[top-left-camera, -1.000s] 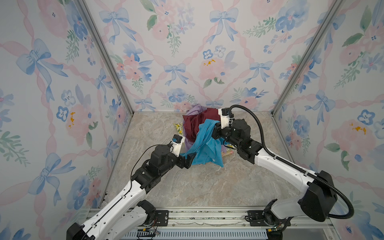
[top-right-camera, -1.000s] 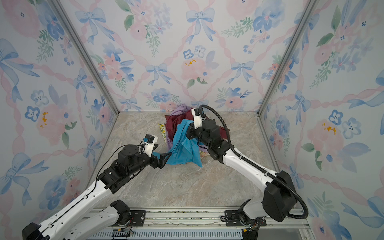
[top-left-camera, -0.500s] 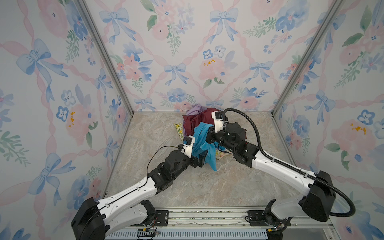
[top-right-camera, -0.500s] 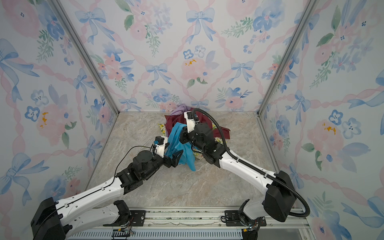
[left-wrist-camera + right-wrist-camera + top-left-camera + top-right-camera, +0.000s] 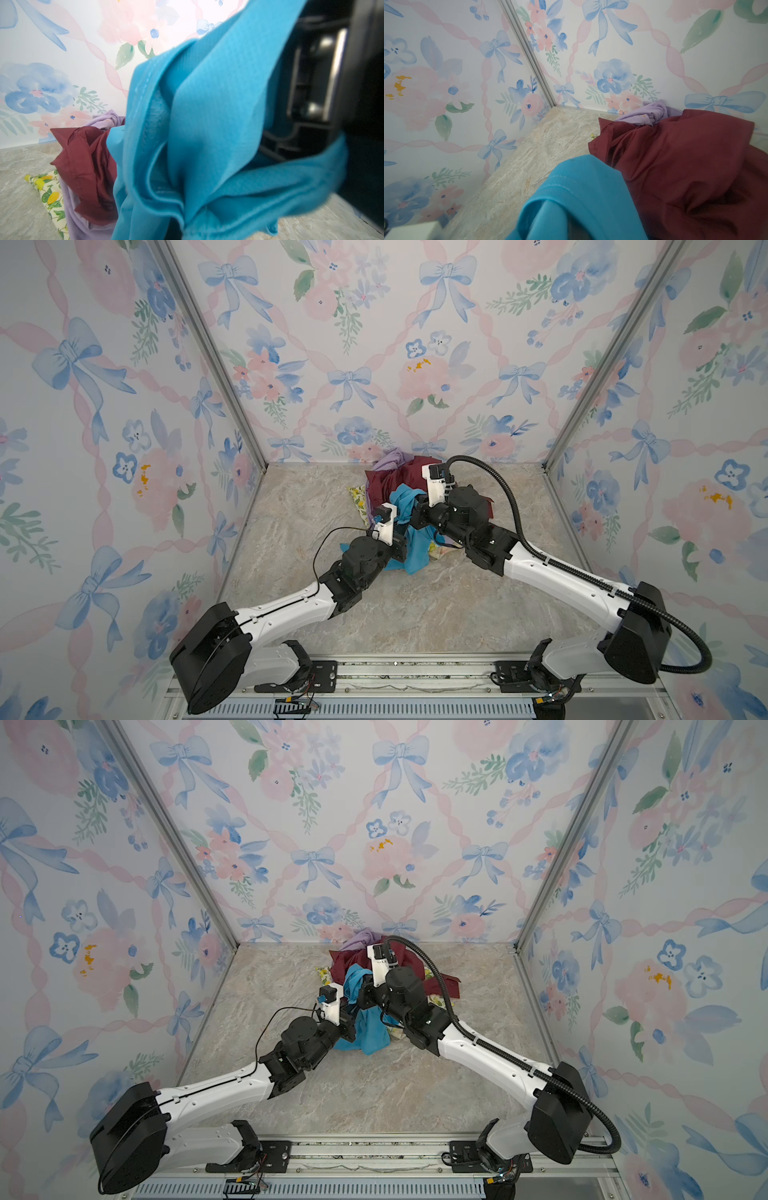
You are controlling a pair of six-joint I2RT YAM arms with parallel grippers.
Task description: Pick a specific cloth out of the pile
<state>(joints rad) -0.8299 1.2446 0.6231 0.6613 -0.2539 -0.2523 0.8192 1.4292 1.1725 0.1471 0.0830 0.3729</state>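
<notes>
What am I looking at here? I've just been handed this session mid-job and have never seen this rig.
Two white and black robot arms stand at the near edge of a marble-look table, boxed in by flowered walls. Both top views look down from one overhead camera head; the other two pictures come from cameras on each arm's wrist. On the table lies the pile: a maroon cloth, a lavender cloth and a lemon-print cloth. The turquoise cloth is raised between the arms. The right gripper is shut on its upper part, and the left gripper has closed lower down; its fingers are hidden by fabric.
</notes>
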